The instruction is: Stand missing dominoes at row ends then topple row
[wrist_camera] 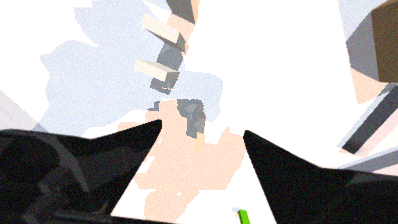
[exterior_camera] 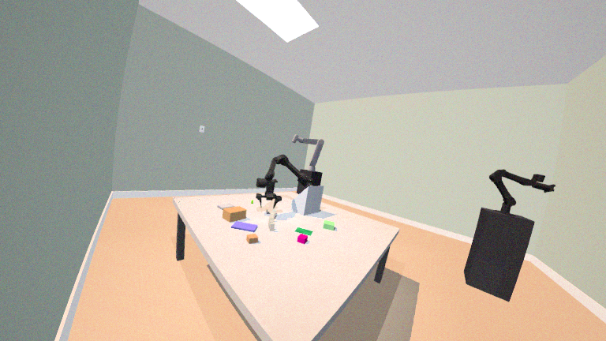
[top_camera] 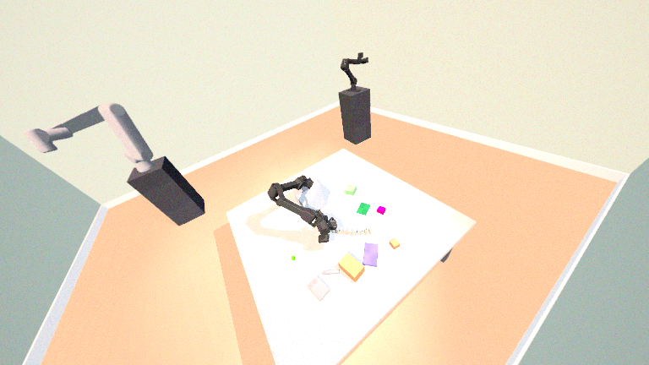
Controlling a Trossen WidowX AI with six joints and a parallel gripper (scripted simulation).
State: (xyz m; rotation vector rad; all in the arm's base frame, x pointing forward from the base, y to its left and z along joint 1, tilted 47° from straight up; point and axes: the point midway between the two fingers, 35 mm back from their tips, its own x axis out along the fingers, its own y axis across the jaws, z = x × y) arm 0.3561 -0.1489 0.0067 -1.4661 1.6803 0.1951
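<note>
- While I stand here in the room, the pale table [top_camera: 280, 326] [exterior_camera: 275, 271] takes up most of my attention, everything loose lying on it.
- Two idle arms are mounted on dark pedestals well apart from it: a grey one [top_camera: 129, 131] [exterior_camera: 316, 155] and a black one [top_camera: 348, 70] [exterior_camera: 503, 189].
- The working black arm [top_camera: 295, 207] [exterior_camera: 270, 171] reaches over the table, bent high at its elbow.
- A pale wedge-shaped block [top_camera: 317, 193] [exterior_camera: 312, 200] stands near that arm's foot.
- Its gripper [top_camera: 335, 228] [exterior_camera: 269, 205] [wrist_camera: 202, 128] points down by the arm-side end of the row, fingers spread wide and gripping nothing.
- An orange box [top_camera: 351, 266] [exterior_camera: 233, 214] [wrist_camera: 389, 50] and a flat purple slab [top_camera: 370, 254] [exterior_camera: 244, 226] lie to one side of the row.
- A green plate [top_camera: 363, 209] [exterior_camera: 304, 230] lies flat across the row from them, near a magenta cube [top_camera: 381, 209] [exterior_camera: 301, 239].
- The thin cream dominoes [top_camera: 353, 231] [exterior_camera: 271, 222] [wrist_camera: 157, 68] stand upright in a line; I can't tell whether the dim sliver beyond the fingertips is another.
- Tiniest, a lime piece [top_camera: 292, 258] [exterior_camera: 252, 201] [wrist_camera: 244, 216] sits well apart from the row.
</note>
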